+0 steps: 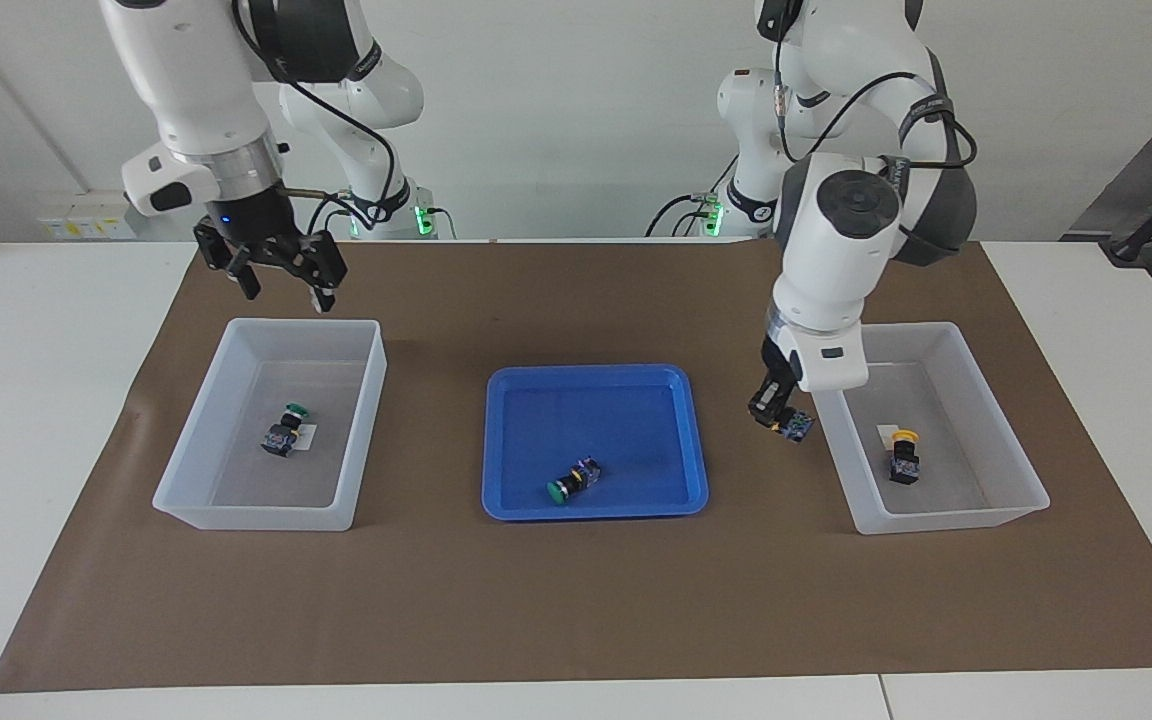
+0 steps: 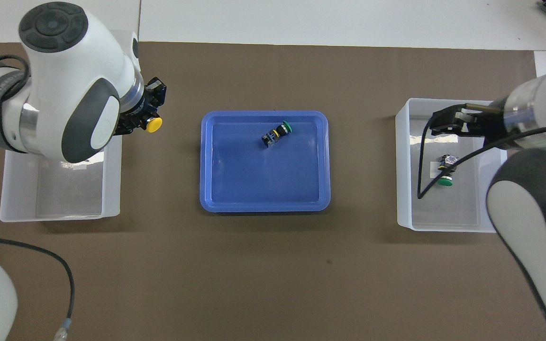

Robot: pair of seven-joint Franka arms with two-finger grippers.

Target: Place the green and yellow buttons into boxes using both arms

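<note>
Facing view: my left hand (image 1: 782, 420) grasps yellow button (image 2: 152, 124), seemingly just short of box (image 1: 1021, 480); next, carry over, release. Right hand (image 1: 281, 270) open, moving.

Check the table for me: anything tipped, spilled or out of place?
Nothing spilled or damaged. The green button left in the blue tray lies on its side. The left pincer holds a yellow button in the air beside its box, not over it. The right pincer is open over the other box's rim.

mat (image 1: 556, 600) between tray (image 1: 496, 440) and boxes (image 1: 366, 400): bare | tray: green button (image 1: 573, 481) inside
</note>
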